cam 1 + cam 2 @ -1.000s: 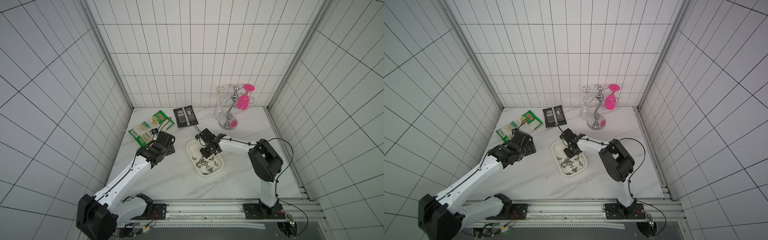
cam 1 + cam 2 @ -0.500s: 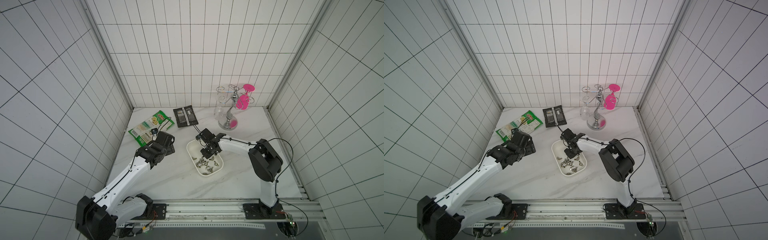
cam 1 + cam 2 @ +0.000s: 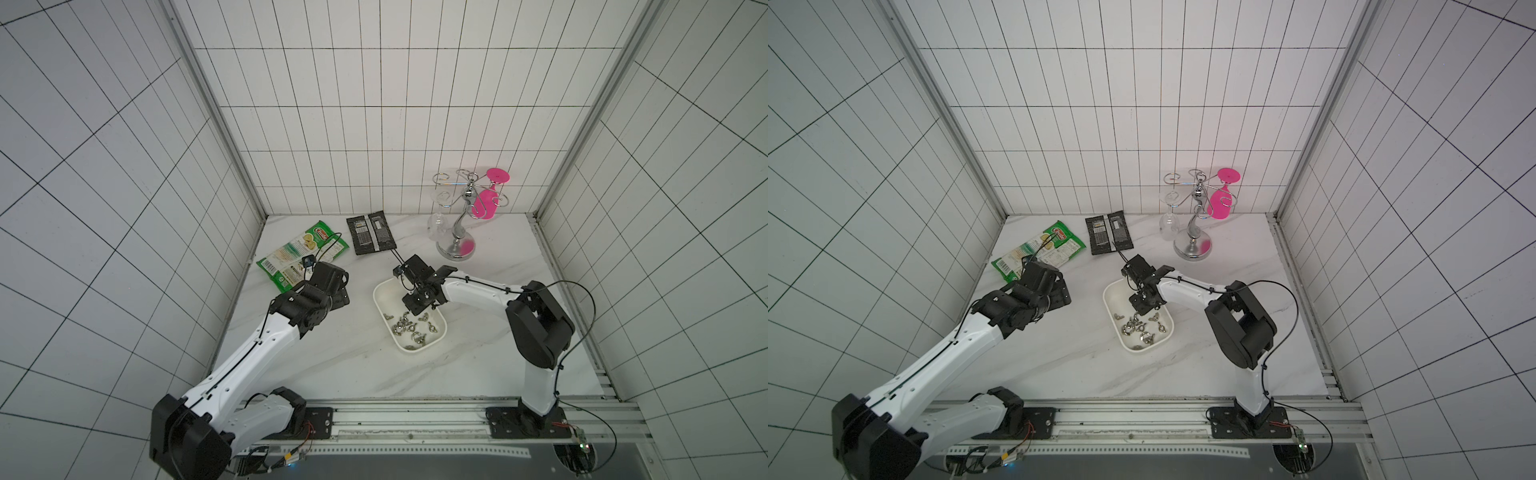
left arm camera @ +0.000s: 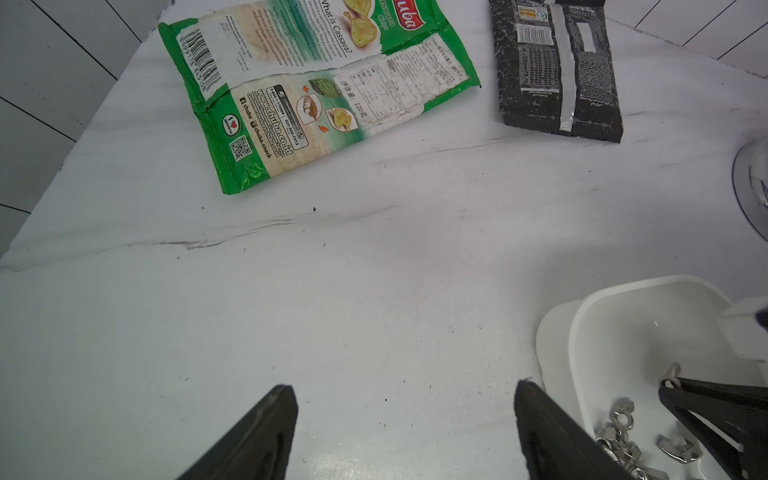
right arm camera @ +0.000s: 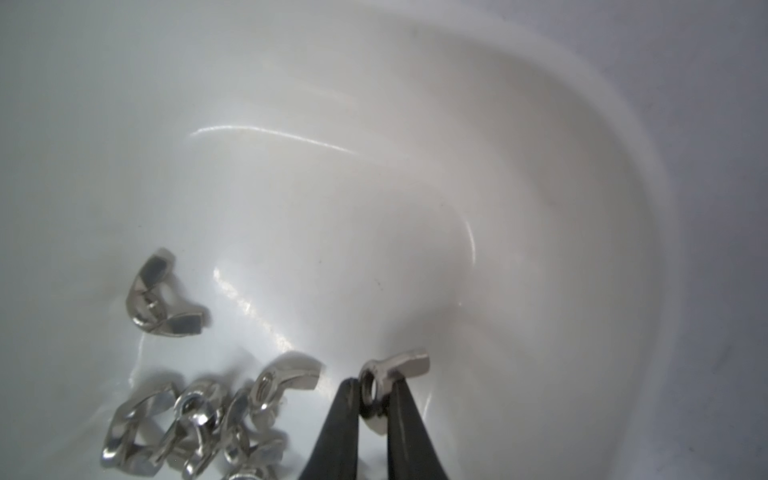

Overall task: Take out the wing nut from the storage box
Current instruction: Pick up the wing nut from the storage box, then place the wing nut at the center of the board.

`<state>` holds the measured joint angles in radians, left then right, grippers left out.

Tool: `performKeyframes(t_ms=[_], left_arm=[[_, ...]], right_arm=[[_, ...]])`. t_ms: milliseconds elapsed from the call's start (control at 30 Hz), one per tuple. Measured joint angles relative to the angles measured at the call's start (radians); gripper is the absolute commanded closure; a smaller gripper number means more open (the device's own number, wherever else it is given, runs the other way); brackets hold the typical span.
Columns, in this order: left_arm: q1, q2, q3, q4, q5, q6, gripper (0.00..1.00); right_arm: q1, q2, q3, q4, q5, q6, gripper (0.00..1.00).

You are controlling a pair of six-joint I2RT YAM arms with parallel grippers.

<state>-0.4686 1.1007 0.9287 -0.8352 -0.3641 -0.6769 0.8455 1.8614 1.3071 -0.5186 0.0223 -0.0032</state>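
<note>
one wing nut [image 5: 390, 365] pinched by right tool [image 5: 374, 380]; left tool [image 4: 405, 386] gapes near chuba packet [image 4: 324, 83].

The pile of wing nuts [image 5: 195, 415] looks blurry to me. The edge cuts off my storage box [image 4: 623, 328].

My left gripper [image 4: 405, 388] hangs spread over marble tabletop [image 4: 374, 270]; cassava chips packet [image 4: 316, 83] and black packet [image 4: 557, 70] ahead, storage box [image 4: 615, 332] of wing nuts [image 4: 621, 417] beside one finger.
</note>
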Motion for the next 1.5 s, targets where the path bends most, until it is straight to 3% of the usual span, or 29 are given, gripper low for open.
performKeyframes(t_ms=[167, 400, 567, 767, 1333, 1500], left_arm=[[0.000, 0.014, 0.004, 0.000, 0.002, 0.004, 0.15], [0.000, 0.035, 0.007, 0.001, 0.019, 0.006, 0.14], [-0.002, 0.051, 0.019, 0.005, 0.027, 0.013, 0.15], [-0.002, 0.063, 0.019, 0.006, 0.035, 0.019, 0.15], [-0.007, 0.063, 0.019, 0.008, 0.044, 0.023, 0.15], [-0.007, 0.063, 0.019, 0.008, 0.043, 0.023, 0.15]], right_arm=[[-0.036, -0.150, -0.026, 0.018, 0.000, 0.025, 0.86], [-0.213, -0.261, -0.121, 0.044, 0.000, 0.066, 0.87], [-0.321, -0.242, -0.197, 0.059, 0.002, 0.103, 0.87], [-0.375, -0.180, -0.228, 0.107, 0.007, 0.143, 0.87], [-0.390, -0.035, -0.211, 0.216, 0.000, 0.180, 0.86], [-0.390, -0.012, -0.198, 0.232, -0.004, 0.180, 0.81]])
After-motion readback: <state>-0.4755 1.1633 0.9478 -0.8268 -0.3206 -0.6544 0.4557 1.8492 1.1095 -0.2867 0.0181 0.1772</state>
